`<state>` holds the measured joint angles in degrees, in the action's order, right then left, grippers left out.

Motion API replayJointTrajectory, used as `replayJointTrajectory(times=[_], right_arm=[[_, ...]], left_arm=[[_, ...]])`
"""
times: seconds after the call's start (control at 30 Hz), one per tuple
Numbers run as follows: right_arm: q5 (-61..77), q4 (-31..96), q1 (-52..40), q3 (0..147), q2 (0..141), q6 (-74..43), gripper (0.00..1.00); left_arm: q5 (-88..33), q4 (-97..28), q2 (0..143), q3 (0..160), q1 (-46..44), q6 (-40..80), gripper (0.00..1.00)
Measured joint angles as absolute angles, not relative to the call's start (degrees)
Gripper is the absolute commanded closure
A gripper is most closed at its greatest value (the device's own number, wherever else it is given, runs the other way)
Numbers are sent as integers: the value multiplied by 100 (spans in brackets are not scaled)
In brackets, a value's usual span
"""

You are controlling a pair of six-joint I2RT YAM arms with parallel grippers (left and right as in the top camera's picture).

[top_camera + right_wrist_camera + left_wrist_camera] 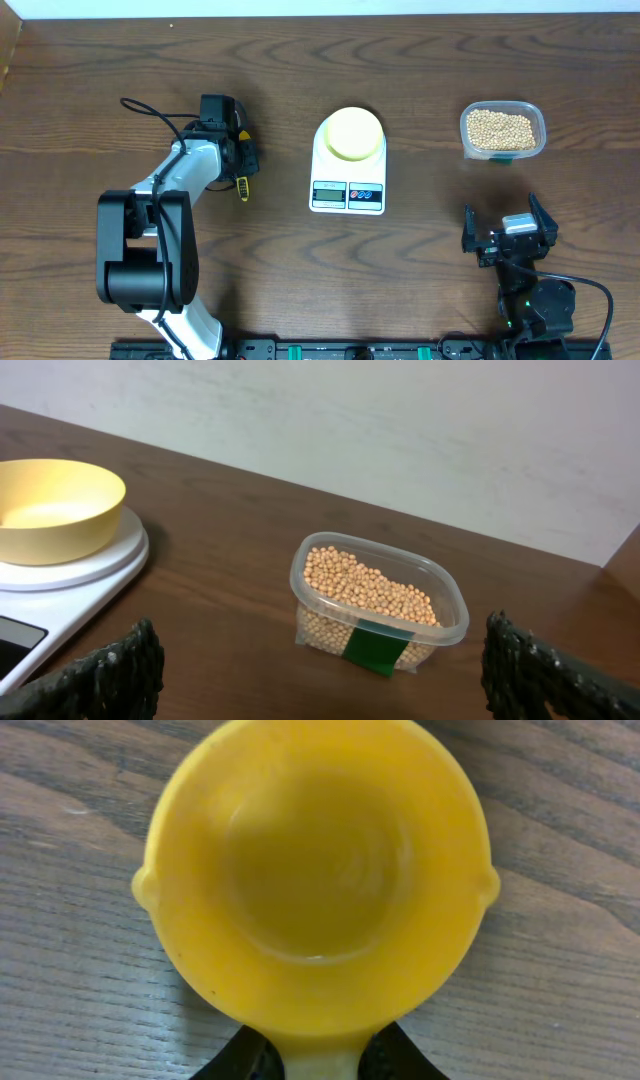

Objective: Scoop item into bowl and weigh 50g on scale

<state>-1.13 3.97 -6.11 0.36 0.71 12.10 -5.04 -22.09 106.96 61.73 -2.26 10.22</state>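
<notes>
Your left claw [322, 1065] is on the left side of the counter [420, 280], and it has the yellow scoop [320, 870] by the handle. The claw is almost closed. Its dark fingers [248, 1067] sit tight against both sides of the handle. The round cup of the scoop points away from the claw with its open side facing up. From above you can see just the thin end of the handle and a bit of the cup's edge poking out near the claw.

Your right claw [502, 215] is on the right side, close to you. It is open as wide as it goes and it holds nothing. Its two fingers stand far apart and point to the far side of the counter.

The beans [365, 585] are small, round and tan. They lie in a heap in a clear plastic tub [455, 615] with a green label on its side. The tub stands on the far right of the counter, just past your right claw and well apart from the scoop.

The white scale [347, 193] is in the middle of the counter, between your two arms. Its little screen and buttons face you. The pale yellow bowl [354, 134] sits upright on the far part of the scale, on the round plate.
</notes>
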Motion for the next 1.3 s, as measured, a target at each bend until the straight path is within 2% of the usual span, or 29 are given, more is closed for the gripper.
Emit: replayJointTrajectory(times=[0.27, 0.3, 0.63, 1.07, 1.3], right_arm=[[-110, 397, -611, 36, 73, 1210, 1], [-113, 399, -611, 36, 71, 1210, 1], [-113, 399, -611, 36, 71, 1210, 1], [-113, 399, -611, 36, 73, 1210, 1], [-113, 397, -611, 36, 73, 1210, 1]], left_arm=[[-537, -2154, 10696, 6173, -228, 1028, 81], [-548, -2139, 10696, 6173, -228, 1039, 85], [-569, -1697, 10530, 6173, -228, 1197, 85], [-572, 174, 9887, 6193, -119, 3170, 85], [-569, 751, 9887, 6193, -117, 3590, 85]])
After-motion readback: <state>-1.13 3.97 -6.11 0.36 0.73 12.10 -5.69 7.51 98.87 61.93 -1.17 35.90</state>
